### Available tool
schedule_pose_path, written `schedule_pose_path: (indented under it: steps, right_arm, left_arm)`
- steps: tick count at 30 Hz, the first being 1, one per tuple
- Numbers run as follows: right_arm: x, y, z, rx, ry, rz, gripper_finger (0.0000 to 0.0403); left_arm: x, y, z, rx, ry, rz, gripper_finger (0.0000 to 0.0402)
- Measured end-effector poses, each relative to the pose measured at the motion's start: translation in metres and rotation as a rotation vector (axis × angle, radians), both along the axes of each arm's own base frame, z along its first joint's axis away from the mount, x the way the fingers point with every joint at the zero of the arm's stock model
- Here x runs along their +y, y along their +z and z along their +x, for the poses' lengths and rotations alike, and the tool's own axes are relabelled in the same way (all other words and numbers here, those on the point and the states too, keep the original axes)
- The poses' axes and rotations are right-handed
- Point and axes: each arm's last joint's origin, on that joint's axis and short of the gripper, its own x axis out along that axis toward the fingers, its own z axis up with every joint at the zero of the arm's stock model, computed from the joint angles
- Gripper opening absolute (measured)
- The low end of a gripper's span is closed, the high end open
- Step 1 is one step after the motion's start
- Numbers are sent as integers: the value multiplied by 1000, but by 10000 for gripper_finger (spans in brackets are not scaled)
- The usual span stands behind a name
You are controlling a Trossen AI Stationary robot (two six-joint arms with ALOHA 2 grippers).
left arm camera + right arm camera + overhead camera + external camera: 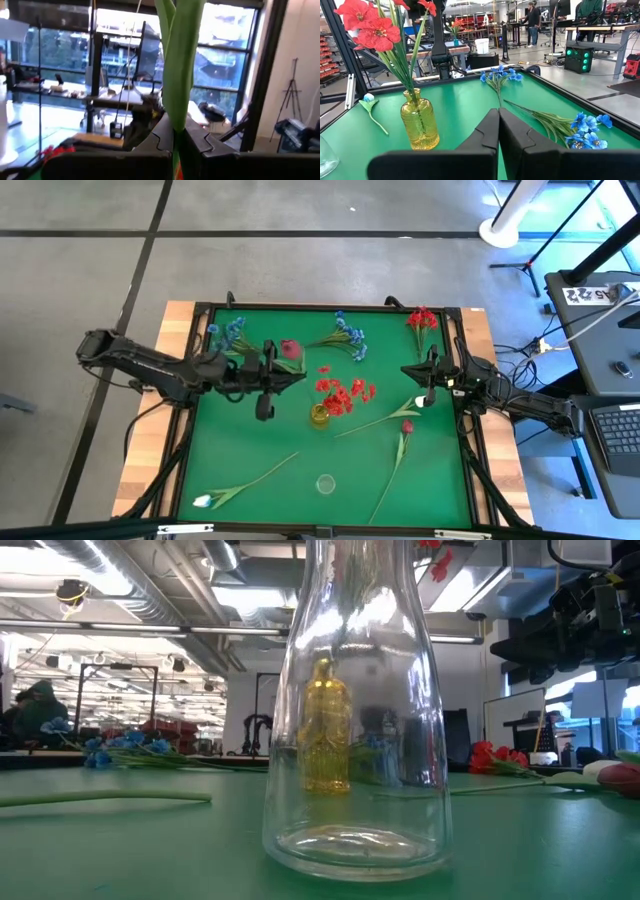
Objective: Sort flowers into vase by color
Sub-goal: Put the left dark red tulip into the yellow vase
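My left gripper (296, 374) is shut on a flower with a pink bud (290, 348) and green leaves, above the mat's middle. A yellow vase (319, 415) just right of it holds red flowers (342, 394). A clear vase (325, 483) stands empty near the front edge. Blue sprays (228, 332) (348, 336) and a red spray (422, 320) lie flat along the far side. Three single-bud stems (406, 427) (392, 417) (245, 480) lie flat on the near half. My right gripper (498, 125) is shut on nothing at the right edge. My left gripper pinches the flower's green stem with its leaf (177, 131) between its two fingers (160, 137). In the left wrist view the stem rises straight up from between the fingertips. The flower is lifted clear of the mat; how far down the stem the hold lies is hidden.
The green mat (250, 430) has a raised black frame. In the low view the clear vase (350, 740) fills the foreground with the yellow vase (327, 730) behind it. Free mat lies at the near right (430, 480).
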Motion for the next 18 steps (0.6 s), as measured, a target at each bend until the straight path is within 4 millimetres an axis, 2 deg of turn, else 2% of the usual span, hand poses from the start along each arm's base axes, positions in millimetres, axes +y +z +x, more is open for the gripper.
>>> schedule_pose_path:
  steps: [7,18]
  right_arm:
    - [0,0,0,0,0,0,10]
    - [0,0,0,0,0,0,10]
  left_arm:
    - [-3,-19,21,4,0,-10,2]
    - [9,-32,29,98,73,17,5]
